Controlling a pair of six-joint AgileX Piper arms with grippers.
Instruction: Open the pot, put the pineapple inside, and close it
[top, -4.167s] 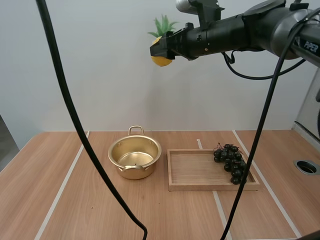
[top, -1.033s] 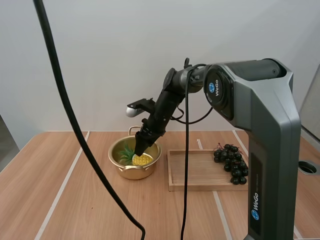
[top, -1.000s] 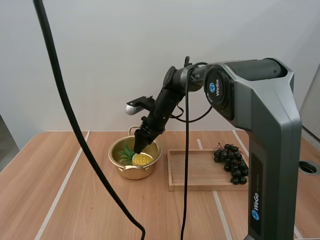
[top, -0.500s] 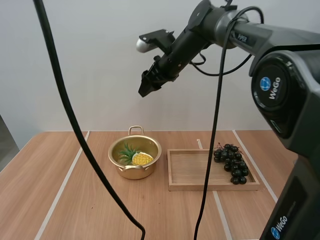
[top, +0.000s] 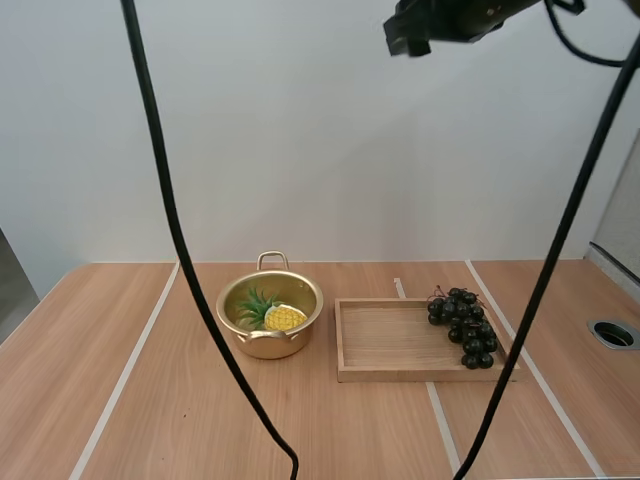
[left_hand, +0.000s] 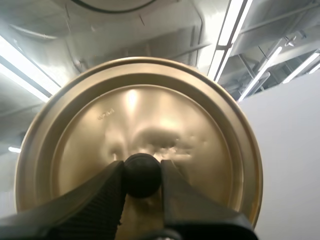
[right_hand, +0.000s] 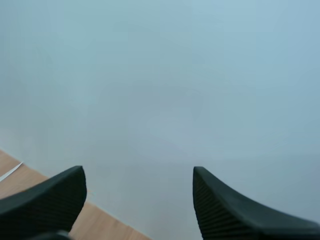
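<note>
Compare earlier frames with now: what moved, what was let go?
The right gripper lowered the green-leafed yellow pineapple into the open gold metal pot, let go, and rose, open. The pot, the wooden tray and the dark grape bunch stayed put. The left gripper holds the round gold lid.

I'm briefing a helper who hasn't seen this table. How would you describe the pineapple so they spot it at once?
On the wooden table, left of the wooden tray, stands an open gold pot. The pineapple lies inside it: small, yellow, with green leaves, unlike the dark grapes at the tray's right end.
</note>
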